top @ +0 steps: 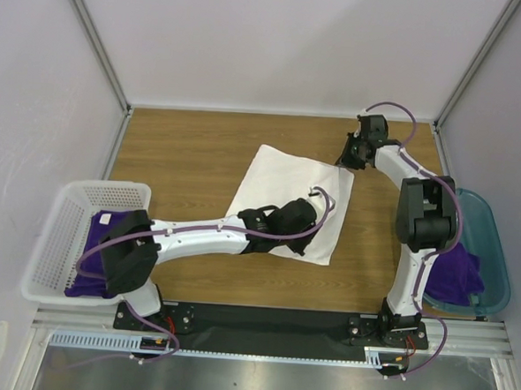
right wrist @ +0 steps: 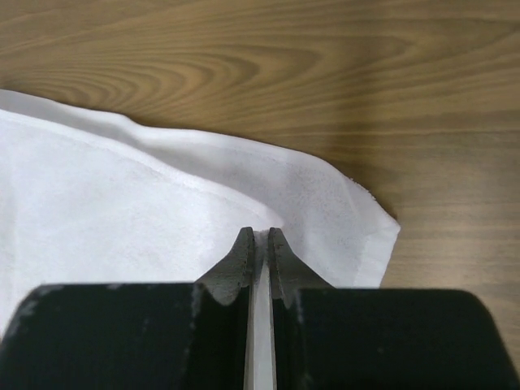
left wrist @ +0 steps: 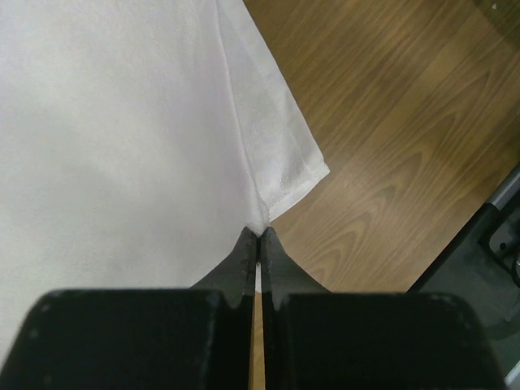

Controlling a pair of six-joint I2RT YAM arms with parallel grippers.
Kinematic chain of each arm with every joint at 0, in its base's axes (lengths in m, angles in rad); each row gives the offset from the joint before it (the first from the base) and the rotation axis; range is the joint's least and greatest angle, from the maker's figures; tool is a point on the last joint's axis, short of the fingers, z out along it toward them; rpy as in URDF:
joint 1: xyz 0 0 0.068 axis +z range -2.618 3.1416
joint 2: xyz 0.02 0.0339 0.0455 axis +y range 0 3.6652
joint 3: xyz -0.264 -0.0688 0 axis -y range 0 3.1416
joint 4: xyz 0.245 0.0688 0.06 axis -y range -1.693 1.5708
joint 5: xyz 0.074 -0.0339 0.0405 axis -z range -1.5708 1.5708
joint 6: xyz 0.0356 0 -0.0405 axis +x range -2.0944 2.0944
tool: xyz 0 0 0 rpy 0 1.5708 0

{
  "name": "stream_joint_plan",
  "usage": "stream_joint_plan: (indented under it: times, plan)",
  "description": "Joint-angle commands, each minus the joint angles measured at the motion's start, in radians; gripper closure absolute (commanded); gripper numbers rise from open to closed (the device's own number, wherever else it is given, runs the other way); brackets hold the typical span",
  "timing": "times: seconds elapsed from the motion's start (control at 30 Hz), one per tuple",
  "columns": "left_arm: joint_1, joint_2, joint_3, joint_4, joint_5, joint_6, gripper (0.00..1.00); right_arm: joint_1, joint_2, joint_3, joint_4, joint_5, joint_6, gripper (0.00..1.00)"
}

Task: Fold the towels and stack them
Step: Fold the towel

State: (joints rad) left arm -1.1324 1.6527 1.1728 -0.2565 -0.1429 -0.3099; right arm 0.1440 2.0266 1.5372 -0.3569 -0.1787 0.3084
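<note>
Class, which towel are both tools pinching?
The white towel on the table: left tool and right tool pinch it. One purple towel lies in the basket, another in the teal bin.

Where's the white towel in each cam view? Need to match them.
Top external: white towel mid-table, centre of frame.
Left wrist: fills upper left, edge pinched in left gripper.
Right wrist: left and centre, corner pinched in right gripper.
Shared landmark: wood-grain table.

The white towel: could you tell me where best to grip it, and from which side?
Pinch its hemmed edge near the corners, from above: the white towel lies flat, so only edges lift. The left gripper and right gripper are shut there.
</note>
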Motion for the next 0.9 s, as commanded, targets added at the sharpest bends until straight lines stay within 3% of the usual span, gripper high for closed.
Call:
stream_joint_plan:
  times: [0.0,0.47,0.7,0.87]
  plan:
    - [-0.010,0.028,0.059,0.010,0.045,0.026,1.00,-0.020,-0.040,-0.035,0.039,0.038,-0.009,1.00]
    - [-0.018,0.082,0.093,-0.023,0.037,0.022,1.00,-0.092,-0.081,-0.097,0.079,0.030,0.011,1.00]
    - [0.002,-0.030,0.051,-0.032,-0.047,-0.027,1.00,-0.069,-0.155,-0.062,0.101,-0.056,0.031,1.00]
    - [0.034,-0.122,0.039,-0.036,-0.086,-0.026,1.00,-0.037,-0.157,0.052,0.084,-0.071,0.034,1.00]
